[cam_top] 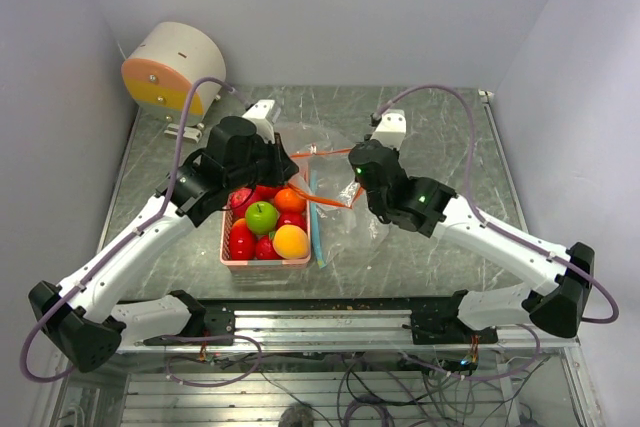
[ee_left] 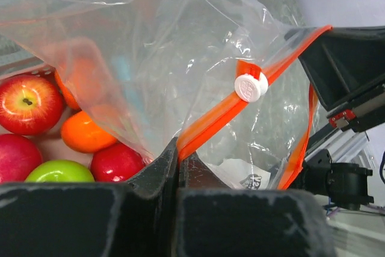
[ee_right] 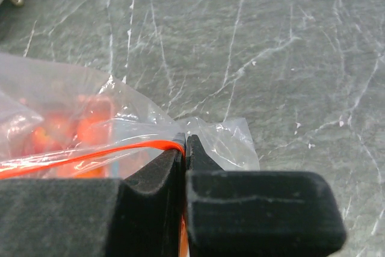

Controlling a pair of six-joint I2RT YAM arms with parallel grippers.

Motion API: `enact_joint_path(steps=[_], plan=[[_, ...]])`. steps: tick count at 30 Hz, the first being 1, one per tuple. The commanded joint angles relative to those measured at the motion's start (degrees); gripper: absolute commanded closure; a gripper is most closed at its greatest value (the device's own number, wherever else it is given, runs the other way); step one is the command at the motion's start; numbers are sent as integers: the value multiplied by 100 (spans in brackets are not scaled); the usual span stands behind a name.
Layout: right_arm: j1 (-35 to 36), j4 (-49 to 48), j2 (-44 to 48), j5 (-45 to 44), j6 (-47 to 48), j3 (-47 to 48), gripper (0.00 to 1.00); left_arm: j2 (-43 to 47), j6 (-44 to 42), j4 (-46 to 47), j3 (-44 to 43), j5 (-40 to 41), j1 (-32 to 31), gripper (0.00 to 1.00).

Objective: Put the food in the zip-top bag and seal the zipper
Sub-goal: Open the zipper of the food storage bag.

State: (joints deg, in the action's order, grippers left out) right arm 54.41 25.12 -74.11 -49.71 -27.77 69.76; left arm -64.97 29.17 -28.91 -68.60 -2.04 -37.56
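The food lies in a pink basket (cam_top: 226,243): a green apple (cam_top: 262,215), red apples (cam_top: 242,240), an orange (cam_top: 289,199) and a yellow-orange fruit (cam_top: 291,241). The clear zip-top bag (ee_left: 180,40) hangs just right of and above the basket. Its zipper (ee_left: 216,115) is an orange strip with a white slider (ee_left: 250,86). My left gripper (ee_left: 178,148) is shut on that strip at the bag's left end. My right gripper (ee_right: 185,139) is shut on the strip's other end (ee_right: 90,151). The mouth (cam_top: 320,152) is stretched between the grippers. No fruit shows inside the bag.
A teal-blue strip (cam_top: 318,232) lies on the table along the basket's right side. A round cream and orange device (cam_top: 172,67) stands at the back left. White walls close in the grey marbled table (cam_top: 430,247) on three sides.
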Motion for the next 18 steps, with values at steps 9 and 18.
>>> enact_joint_path(steps=[9, 18], plan=[[-98, -1815, 621, 2356, 1547, -711, 48, 35, -218, -127, -204, -152, 57, 93], [-92, -2008, 384, 2881, 1644, -676, 25, 84, -13, 327, -81, -478, 56, 93]])
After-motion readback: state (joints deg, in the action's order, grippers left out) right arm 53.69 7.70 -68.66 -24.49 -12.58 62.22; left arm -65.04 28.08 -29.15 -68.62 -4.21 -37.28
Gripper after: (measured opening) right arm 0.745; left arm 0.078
